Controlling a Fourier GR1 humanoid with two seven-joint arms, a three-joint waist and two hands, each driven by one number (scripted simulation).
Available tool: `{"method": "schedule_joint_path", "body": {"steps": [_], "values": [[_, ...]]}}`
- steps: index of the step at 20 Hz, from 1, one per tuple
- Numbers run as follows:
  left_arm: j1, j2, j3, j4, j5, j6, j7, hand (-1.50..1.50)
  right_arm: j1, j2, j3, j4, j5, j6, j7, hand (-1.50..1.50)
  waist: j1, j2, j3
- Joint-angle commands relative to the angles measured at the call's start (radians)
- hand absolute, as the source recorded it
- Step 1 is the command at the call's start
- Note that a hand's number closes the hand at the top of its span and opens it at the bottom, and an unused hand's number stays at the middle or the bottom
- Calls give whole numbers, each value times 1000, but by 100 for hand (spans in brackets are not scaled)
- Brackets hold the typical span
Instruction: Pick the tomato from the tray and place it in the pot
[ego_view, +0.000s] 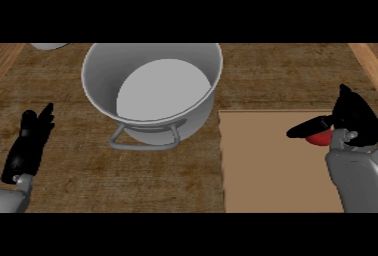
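While the right hand sits over the right side of the tan tray, the tomato shows only as a small red patch tucked under the black thumb and beside the wrist. The thumb reaches across its top and the fingers stand behind it, so the hand appears to be around the tomato but not yet grasping it, though most of the fruit is hidden and I cannot tell whether it is touching the tray's surface or just above it. By my reading, the step in hand is the pick: the grasp does not look made yet, the carry not yet begun.

What comes next would call for grasping the tomato, lifting it above the tray, moving it left and away from the robot, high enough to pass over the near rim of the steel pot, then letting go above the pot's pale floor. The pot stands on the brown tabletop just beside the tray's upper left corner, tilted in view so its mouth opens toward the camera, with a wire handle at its near side.

Being roundish, the tomato shows no clear long axis, and no stem end is visible to say which way it points.

At the lower left, the left hand rests with fingers straight, holding nothing.
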Motion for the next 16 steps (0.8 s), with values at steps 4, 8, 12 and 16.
{"method": "schedule_joint_path", "body": {"steps": [4,8,12,16], "values": [[15,-32,15,18,-12,-20,-25,0,20,32,-45,26,34,64,123,-150,-1,1,1],[-18,-39,23,32,-34,-33,-24,0,-22,34,-77,132,81,34,48,-150,4,5,1],[7,-50,13,-9,-63,-13,2,0,5,54,-99,153,117,31,48,-150,4,4,1],[3,-57,42,22,-52,-29,-17,0,-45,112,-113,179,128,70,101,-150,5,4,0]]}}
